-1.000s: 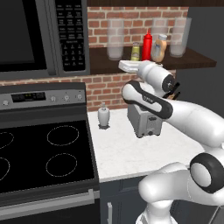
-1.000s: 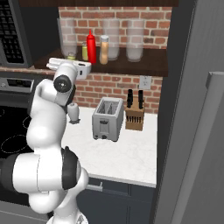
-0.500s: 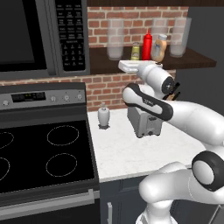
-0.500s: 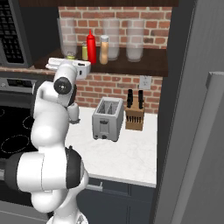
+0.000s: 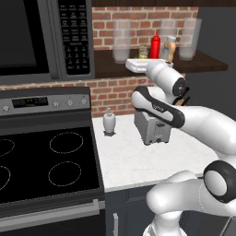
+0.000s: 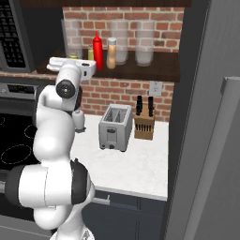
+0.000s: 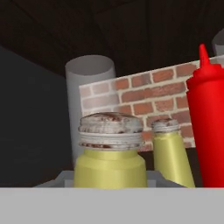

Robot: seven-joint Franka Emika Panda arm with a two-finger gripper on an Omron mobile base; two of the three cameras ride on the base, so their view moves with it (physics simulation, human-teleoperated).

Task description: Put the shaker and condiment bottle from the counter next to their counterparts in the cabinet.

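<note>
1. The counter (image 5: 138,156) spreads white across the lower middle of the left base view, with a toaster (image 5: 152,129) and a small pale dispenser (image 5: 109,122) on it.
2. The cabinet (image 6: 150,70) runs across the upper part of the right base view, bearing tall glass jars (image 6: 144,47).
3. The gripper (image 5: 133,65) reaches to the shelf's front edge, upper middle of the left base view; how far its jaws are parted I cannot tell.
4. The red squeeze bottle (image 7: 210,118) stands at the right edge of the hand view.
5. The condiment bottle (image 6: 111,53) stands on the shelf just right of it in the right base view.
6. The shaker (image 7: 110,151) sits low centre in the hand view, close to the camera, seemingly held, though the fingers are hidden.
7. The pale shaker (image 7: 171,151) stands just behind it to the right.
</note>
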